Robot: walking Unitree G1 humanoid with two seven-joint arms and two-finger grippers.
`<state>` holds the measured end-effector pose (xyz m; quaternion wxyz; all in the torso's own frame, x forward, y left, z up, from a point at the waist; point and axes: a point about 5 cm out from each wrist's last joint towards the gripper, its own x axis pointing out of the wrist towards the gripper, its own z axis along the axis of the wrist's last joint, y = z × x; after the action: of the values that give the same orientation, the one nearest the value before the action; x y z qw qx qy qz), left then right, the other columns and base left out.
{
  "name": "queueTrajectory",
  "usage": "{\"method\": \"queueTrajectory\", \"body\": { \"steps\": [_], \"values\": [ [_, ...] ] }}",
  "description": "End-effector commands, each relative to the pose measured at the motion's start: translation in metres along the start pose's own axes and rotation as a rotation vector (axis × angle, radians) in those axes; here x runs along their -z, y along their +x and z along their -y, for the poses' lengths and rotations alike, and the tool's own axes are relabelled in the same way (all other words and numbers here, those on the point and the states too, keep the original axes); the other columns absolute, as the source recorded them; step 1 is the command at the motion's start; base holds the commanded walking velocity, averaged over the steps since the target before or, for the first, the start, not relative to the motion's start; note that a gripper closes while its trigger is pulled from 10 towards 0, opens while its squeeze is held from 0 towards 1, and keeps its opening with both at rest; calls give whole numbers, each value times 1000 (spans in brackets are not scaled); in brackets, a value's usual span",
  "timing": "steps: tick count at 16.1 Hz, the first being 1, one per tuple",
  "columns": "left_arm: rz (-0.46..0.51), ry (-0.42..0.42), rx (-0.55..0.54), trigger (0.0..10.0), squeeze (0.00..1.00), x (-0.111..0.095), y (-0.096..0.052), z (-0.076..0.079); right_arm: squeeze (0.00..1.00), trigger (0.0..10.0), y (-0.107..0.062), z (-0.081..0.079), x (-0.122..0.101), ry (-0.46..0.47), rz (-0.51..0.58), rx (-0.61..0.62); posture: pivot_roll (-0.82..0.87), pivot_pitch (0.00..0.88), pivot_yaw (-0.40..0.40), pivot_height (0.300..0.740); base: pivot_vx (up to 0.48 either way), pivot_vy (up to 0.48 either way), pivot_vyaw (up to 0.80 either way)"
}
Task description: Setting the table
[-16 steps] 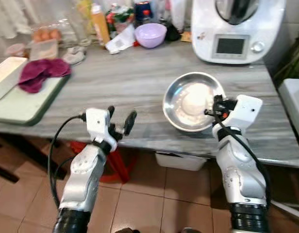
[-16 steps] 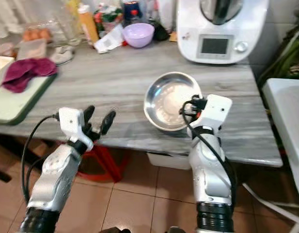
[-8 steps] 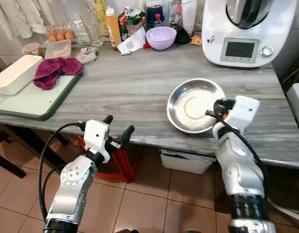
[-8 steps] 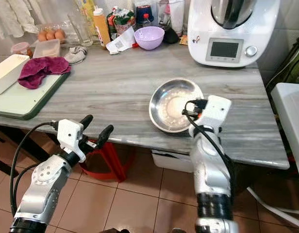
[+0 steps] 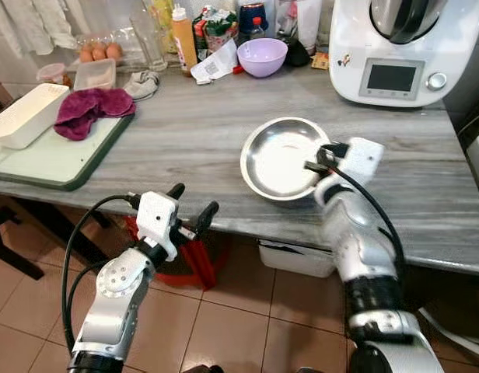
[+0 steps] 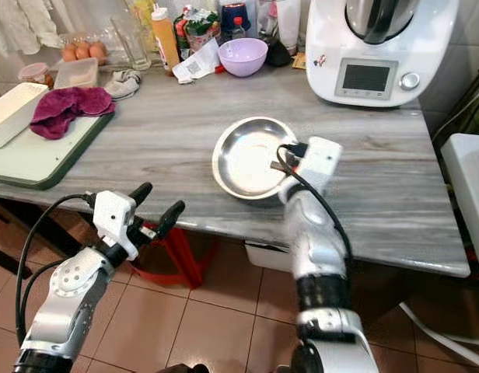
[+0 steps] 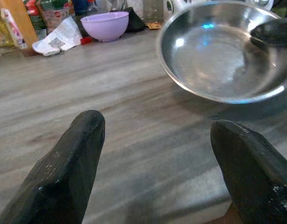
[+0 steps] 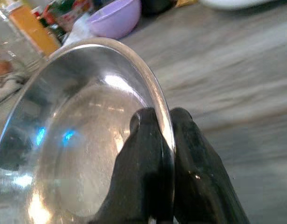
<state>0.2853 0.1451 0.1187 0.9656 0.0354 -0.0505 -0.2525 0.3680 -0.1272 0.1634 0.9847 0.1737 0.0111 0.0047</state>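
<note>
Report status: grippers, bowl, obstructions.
Right gripper shut on the round steel bowl's rim, over the grey wooden table. Left gripper open, off the table's near edge. Nothing obstructing.

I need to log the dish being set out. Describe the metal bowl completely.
The metal bowl is round, shallow and shiny, steel by its look, with a thin rolled rim and a bright reflecting inside that holds nothing. It is held tilted just above the grey wood-grain table, near the front edge, in front of the white kitchen machine. The right claw pinches its rim, one black finger inside and one outside. Nothing else touches it.
</note>
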Motion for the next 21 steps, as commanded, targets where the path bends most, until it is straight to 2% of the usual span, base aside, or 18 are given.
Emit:
{"method": "queueTrajectory", "body": {
  "steps": [1,4,7,8,9,10,11,12,13,15,19,21],
  "values": [
    [-6,25,25,10000,0,0,-4,0,0,10000,4,-9,-1,45,-3,-32,-94,104,91,740,0,0,0],
    [-18,58,76,10000,0,4,-5,4,0,10000,6,-16,6,49,-36,-45,-94,106,88,740,0,0,0],
    [-17,58,85,10000,0,3,-3,6,0,10000,6,-12,14,50,-91,-17,-99,111,91,740,0,0,0],
    [-14,50,90,10000,0,3,-2,10,584,10000,6,-6,17,50,-113,12,-102,112,93,740,0,0,0],
    [-13,47,93,10000,0,4,-2,11,584,10000,7,-5,19,51,-123,21,-102,112,93,740,0,0,0],
    [-12,44,99,10000,0,4,-1,13,804,10000,7,-2,20,58,-128,38,-104,114,94,740,0,0,0],
    [-13,42,107,10000,0,5,-1,14,878,10000,7,1,20,65,-134,55,-107,114,95,740,0,0,0],
    [-12,43,108,10000,0,5,-1,14,894,10000,7,2,20,64,-134,58,-107,114,95,740,0,0,0],
    [-12,45,108,10000,0,4,-1,14,996,10000,7,3,19,64,-130,60,-107,114,95,740,0,0,0],
    [-9,52,97,10000,0,3,1,11,1000,10000,8,6,14,41,-101,70,-107,111,94,740,0,0,0],
    [-10,52,94,10000,0,3,1,10,1000,10000,10,0,2,40,-31,21,-106,109,96,740,0,0,0],
    [-7,50,98,10000,0,3,1,11,1000,10000,8,-11,-10,-31,58,-31,-108,109,99,740,0,0,0]
  ]
}}
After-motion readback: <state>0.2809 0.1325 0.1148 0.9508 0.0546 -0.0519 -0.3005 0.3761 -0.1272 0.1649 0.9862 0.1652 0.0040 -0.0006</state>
